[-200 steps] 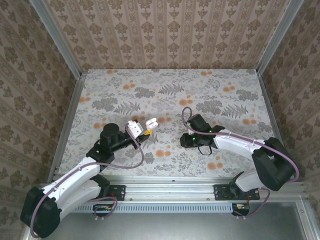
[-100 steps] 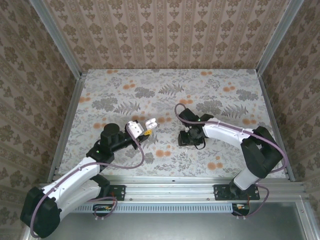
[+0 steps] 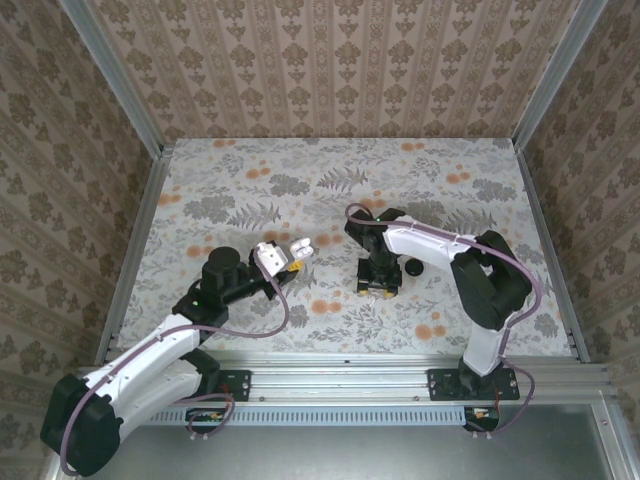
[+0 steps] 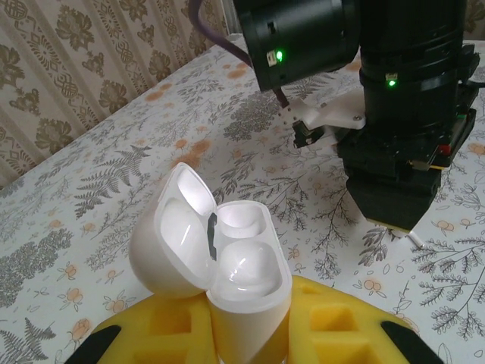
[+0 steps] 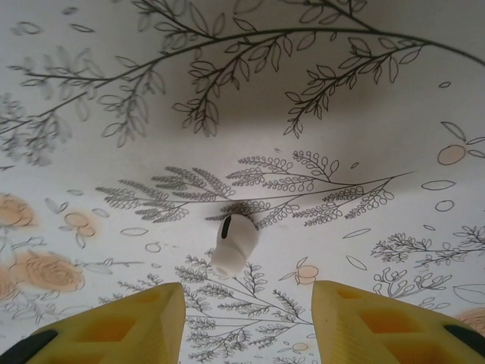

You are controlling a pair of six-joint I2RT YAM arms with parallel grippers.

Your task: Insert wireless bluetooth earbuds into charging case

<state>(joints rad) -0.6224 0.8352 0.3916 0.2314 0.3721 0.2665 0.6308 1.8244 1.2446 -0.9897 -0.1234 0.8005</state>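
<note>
My left gripper [image 4: 242,337] is shut on the white charging case [image 4: 227,258], which stands upright between its yellow fingers [image 4: 356,326] with the lid hinged open to the left. From above, the charging case [image 3: 302,244] sits just past the left gripper [image 3: 288,262], left of centre. A small white earbud [image 5: 233,243] with a black slot lies on the floral table. My right gripper [image 5: 246,318] points straight down over it, open, its yellow fingertips [image 5: 144,318] to either side and short of it. The right gripper [image 3: 378,287] stands right of the case.
The right arm's black wrist [image 4: 402,114] stands close behind the case in the left wrist view. Patterned walls [image 3: 330,60] with metal rails enclose the floral table [image 3: 250,180] on three sides. A small black object [image 3: 413,267] lies just right of the right gripper.
The right arm has swung its wrist round to point down at the table and shifted slightly left, and its jaws have opened. The left arm and the case have not moved.
</note>
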